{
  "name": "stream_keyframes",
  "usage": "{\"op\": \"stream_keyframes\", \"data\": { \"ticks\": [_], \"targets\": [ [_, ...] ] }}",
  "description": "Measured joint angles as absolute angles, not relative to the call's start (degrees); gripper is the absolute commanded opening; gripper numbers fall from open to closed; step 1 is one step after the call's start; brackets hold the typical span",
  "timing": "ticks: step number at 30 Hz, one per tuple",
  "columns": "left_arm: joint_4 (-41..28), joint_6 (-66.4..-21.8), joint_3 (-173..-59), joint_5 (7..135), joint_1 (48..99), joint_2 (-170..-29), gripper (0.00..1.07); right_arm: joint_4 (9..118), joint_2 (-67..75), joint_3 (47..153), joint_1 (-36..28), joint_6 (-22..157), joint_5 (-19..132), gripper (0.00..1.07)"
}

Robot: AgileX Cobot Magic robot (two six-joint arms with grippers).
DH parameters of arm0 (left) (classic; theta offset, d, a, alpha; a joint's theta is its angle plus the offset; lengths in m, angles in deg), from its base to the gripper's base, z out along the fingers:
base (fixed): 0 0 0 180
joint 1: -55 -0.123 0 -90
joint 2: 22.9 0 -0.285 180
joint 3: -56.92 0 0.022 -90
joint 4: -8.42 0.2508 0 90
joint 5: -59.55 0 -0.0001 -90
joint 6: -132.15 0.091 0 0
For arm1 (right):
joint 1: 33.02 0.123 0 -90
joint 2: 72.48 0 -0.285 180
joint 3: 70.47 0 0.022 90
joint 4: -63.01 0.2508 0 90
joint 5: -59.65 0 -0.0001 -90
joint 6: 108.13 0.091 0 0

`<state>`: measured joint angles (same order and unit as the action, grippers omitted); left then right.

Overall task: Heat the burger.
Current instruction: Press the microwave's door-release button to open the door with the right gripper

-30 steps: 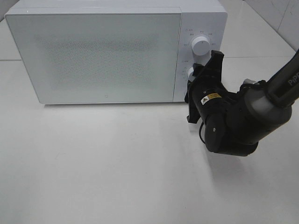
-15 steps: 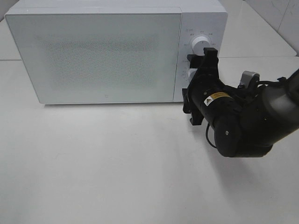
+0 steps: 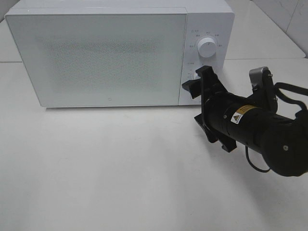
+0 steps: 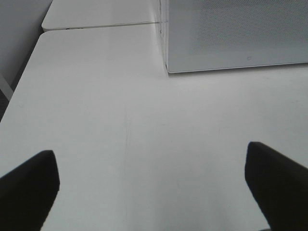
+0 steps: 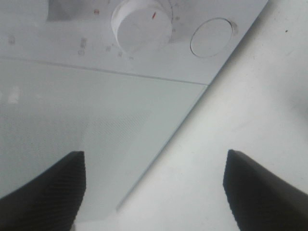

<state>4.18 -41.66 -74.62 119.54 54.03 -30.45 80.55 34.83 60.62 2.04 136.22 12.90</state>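
Two dark fingers (image 5: pixel 43 187) of the right jaws are being held spread wide apart, and nothing is being pinched between them. Straight ahead of these jaws the control panel of a white microwave (image 3: pixel 125 53) is being faced. Its lower dial (image 5: pixel 142 24) is being seen beyond the gap, with a round button (image 5: pixel 211 37) just beside it. No contact with either is being shown in the right wrist view. In the high view one finger is being seen in front of that dial, and the upper dial (image 3: pixel 207 47) is being left clear, above the jaws. The jaws are being carried off the white worktop (image 3: pixel 120 168), tilted toward the panel.

The left jaws are likewise being held fully spread, both fingers (image 4: pixel 29 187) being seen at the edges of the left wrist view with only bare worktop between them. Ahead of these jaws and well apart from them, the lower corner of the microwave's frosted door (image 4: pixel 231 33) is being shown, and the door is being kept shut.

The burger is not being shown in any view, so its place cannot be told.
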Motion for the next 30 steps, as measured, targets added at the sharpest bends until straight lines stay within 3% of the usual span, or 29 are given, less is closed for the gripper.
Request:
{"op": "stream_keyframes", "data": {
  "ticks": [11, 19, 30],
  "targets": [
    [4.18, -41.66, -74.62, 119.54, 54.03, -30.45, 1.04, 78.94, 24.23, 61.53, -0.48, 110.15, 37.02, 0.76],
    [4.18, -41.66, -74.62, 119.54, 54.03, -30.45, 1.04, 78.77, 17.07, 70.99, -5.29, 77.26, 69.33, 0.76],
    [4.18, -41.66, -74.62, 119.54, 54.03, -30.45, 1.04, 67.88, 11.57, 78.67, -5.29, 70.15, 100.16, 0.76]
  ]
}}
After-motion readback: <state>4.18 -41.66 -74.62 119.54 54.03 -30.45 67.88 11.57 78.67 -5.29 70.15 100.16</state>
